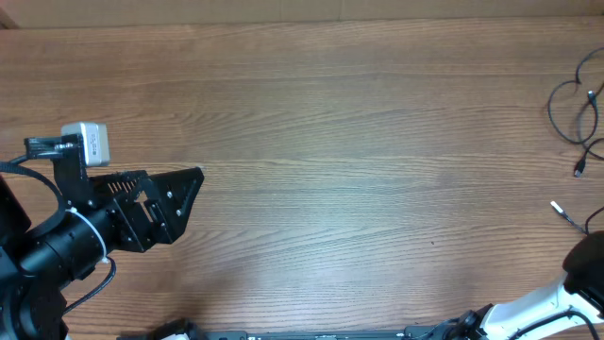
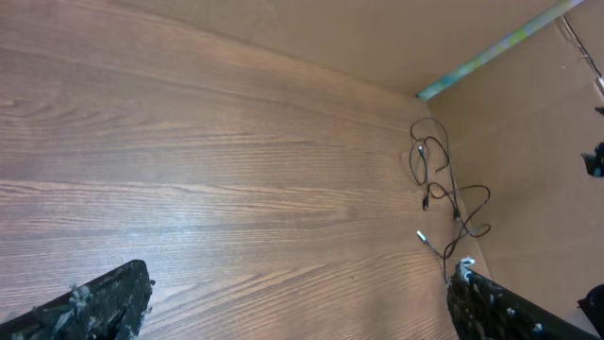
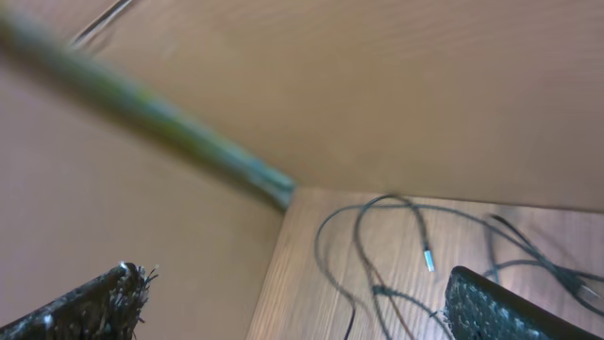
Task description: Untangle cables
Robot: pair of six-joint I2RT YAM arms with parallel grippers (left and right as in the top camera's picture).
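The cables [image 1: 578,113] are thin black cords lying loosely looped and crossed at the table's far right edge, with a small silvery plug end [image 1: 559,208] nearer the front. They also show in the left wrist view [image 2: 442,189] and in the right wrist view [image 3: 387,246], blurred. My left gripper [image 1: 193,184] is at the left of the table, far from the cables, open and empty [image 2: 302,279]. My right gripper [image 3: 293,283] is open and empty, high above the table. In the overhead view only its arm [image 1: 585,274] shows.
A wood-grain table [image 1: 330,142] spans the view. A brown cardboard wall [image 2: 528,123] stands behind and right of the cables, with a green tape strip [image 2: 491,52] along its corner. It also shows in the right wrist view [image 3: 142,189].
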